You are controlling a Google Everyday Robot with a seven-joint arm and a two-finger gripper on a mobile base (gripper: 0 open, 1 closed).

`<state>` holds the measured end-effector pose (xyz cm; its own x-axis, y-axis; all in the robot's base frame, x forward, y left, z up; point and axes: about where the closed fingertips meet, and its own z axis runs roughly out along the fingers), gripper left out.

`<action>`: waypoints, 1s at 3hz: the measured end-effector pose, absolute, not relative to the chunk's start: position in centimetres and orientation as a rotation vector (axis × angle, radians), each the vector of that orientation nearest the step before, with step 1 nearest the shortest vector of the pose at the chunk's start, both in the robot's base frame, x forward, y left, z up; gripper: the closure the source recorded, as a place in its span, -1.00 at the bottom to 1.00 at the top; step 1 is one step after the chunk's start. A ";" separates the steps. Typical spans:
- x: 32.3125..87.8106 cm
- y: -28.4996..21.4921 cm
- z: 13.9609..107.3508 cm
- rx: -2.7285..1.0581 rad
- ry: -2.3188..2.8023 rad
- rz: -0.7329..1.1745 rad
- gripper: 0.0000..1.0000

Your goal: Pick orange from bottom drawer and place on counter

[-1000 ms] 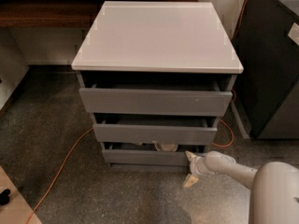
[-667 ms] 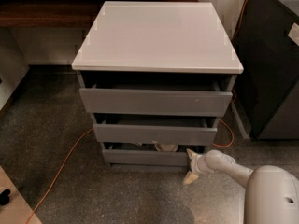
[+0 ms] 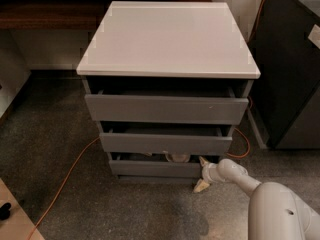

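Note:
The grey cabinet has three drawers, all pulled out a little. The bottom drawer (image 3: 155, 168) is the lowest and shallowest. A white bowl (image 3: 178, 157) shows in the gap above its front. The orange is hidden. The counter (image 3: 167, 36) is the bare light-grey top slab. My gripper (image 3: 202, 173) is at the right end of the bottom drawer's front, low above the floor. It is open, with one cream fingertip (image 3: 204, 161) up by the drawer's top edge and the other down by the floor.
An orange cable (image 3: 65, 176) runs across the speckled floor at the left, and another loops at the cabinet's right. A dark cabinet (image 3: 290, 69) stands close at the right. A dark brown wooden shelf (image 3: 45, 14) runs behind at the left.
My arm has shifted slightly left and down, bringing the gripper closer to the right end of the bottom drawer. The drawers have not moved.

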<state>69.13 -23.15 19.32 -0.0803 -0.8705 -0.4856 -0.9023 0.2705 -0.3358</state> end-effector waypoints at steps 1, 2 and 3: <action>70.3 -23.0 18.1 -1.588 1.935 0.061 -1.00; 71.4 -22.4 17.1 -1.594 1.939 0.055 -1.00; 72.3 -21.9 16.7 -1.599 1.953 0.051 -1.00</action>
<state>72.34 -21.91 16.66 -0.0874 -0.8780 -0.4707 -0.9013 0.2709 -0.3379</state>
